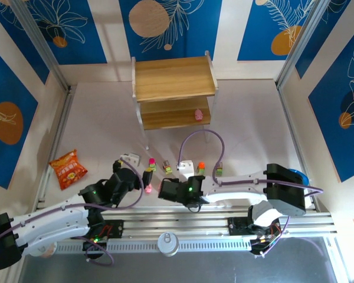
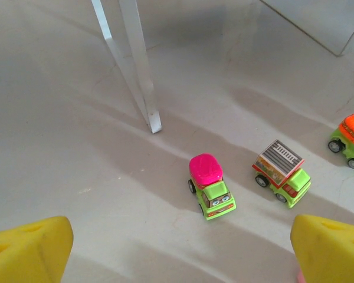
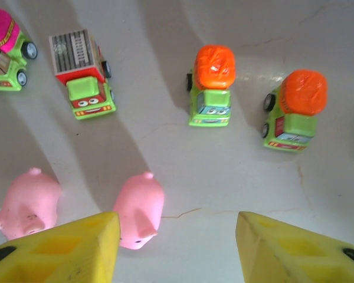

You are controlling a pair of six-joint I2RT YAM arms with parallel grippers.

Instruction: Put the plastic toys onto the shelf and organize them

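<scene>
- One pink pig (image 1: 198,114) stands on the lower board of the shelf (image 1: 174,73), near its right end.
- On the desk (image 1: 106,124), in front of the shelf, cars sit in a row, apart from one another and facing the arms: magenta car (image 3: 6,47), grey car (image 3: 82,73), orange car (image 3: 211,85), second orange car (image 3: 295,109).
- Nearer the arms than that row lie a left pig (image 3: 26,203) and a right pig (image 3: 140,209), close together.
- The right claw (image 3: 177,250) hangs low over them, released and holding nothing; the right pig lies just beside one finger.
- The left claw (image 2: 180,253) is spread wide with nothing between its fingers. It faces the magenta car, and a white shelf leg (image 2: 135,71) stands beyond.
- An orange snack bag (image 1: 68,168) lies on the desk's left side.
</scene>
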